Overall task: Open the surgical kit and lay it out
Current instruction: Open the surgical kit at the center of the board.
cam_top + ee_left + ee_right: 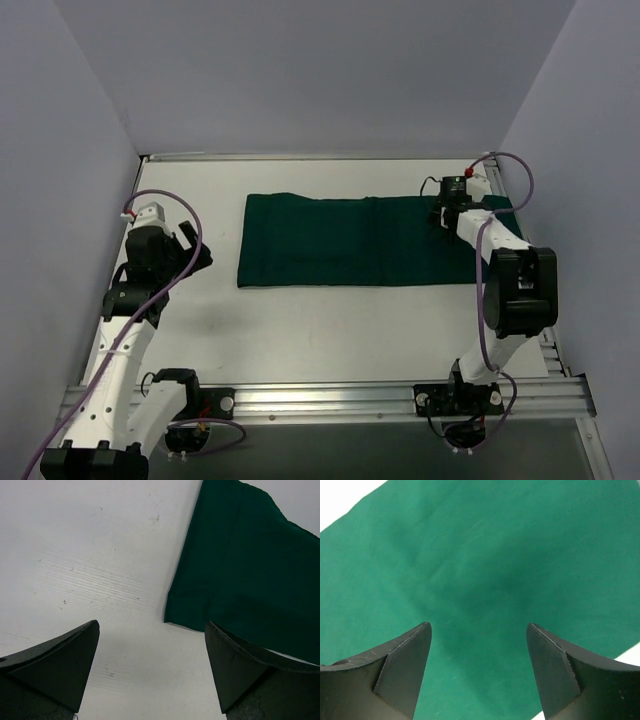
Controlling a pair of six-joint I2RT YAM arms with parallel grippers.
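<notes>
The surgical kit shows only as a dark green cloth wrap (360, 240), lying folded and flat across the back middle of the white table. The steel tray, forceps, tweezers, gauze and packet are hidden. My left gripper (195, 248) is open and empty, hovering over bare table left of the cloth's near left corner (172, 615). My right gripper (441, 213) is open and empty, hovering over the cloth's right part (485, 570). Its fingers (402, 665) stand wide apart above the fabric.
Grey walls enclose the table on the left, back and right. The table's back edge (320, 157) runs just behind the cloth. A metal rail (330, 398) holds the arm bases at the near edge. A purple cable (515, 180) loops off the right arm.
</notes>
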